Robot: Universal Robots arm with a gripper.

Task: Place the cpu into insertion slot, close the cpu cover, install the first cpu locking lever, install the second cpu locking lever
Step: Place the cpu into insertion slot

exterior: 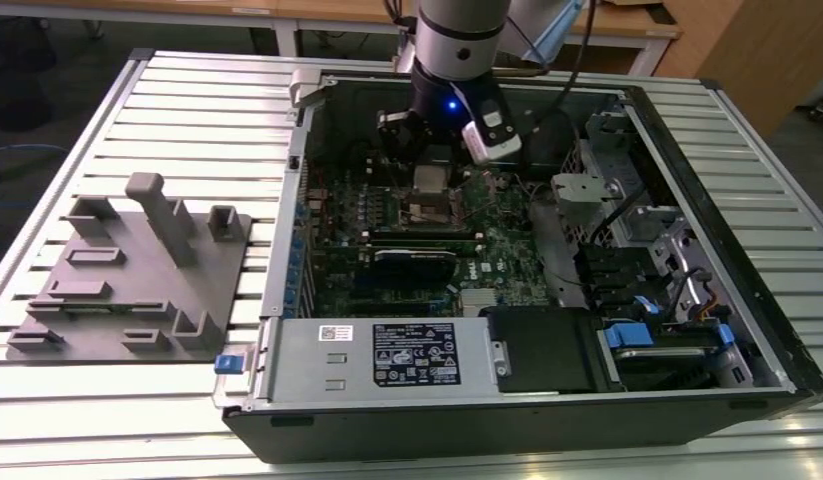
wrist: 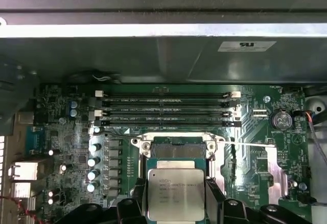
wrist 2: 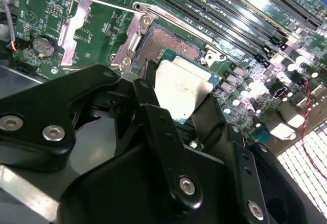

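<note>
My gripper [wrist: 176, 206] is shut on the cpu [wrist: 176, 193], a flat silver-grey square chip gripped by two opposite edges between black fingers [wrist: 139, 203]. In both wrist views the cpu [wrist 2: 184, 86] hangs close over the near part of the insertion slot [wrist 2: 171, 40], whose dark centre and silver rim [wrist: 176, 150] still show beyond it. I cannot tell if chip and slot touch. The cpu cover [wrist 2: 76, 27] is swung open, lying to one side of the slot [wrist: 276, 173]. A thin locking lever [wrist: 250, 143] sticks out beside the slot. In the exterior view the gripper [exterior: 431, 190] is low inside the case.
Long black memory slots [wrist: 168, 111] run just beyond the socket, and a row of capacitors [wrist: 93, 160] stands beside it. The grey labelled power-supply box [exterior: 384, 355] fills the case's front. A grey fixture block [exterior: 131, 270] sits on the slatted table at the exterior view's left.
</note>
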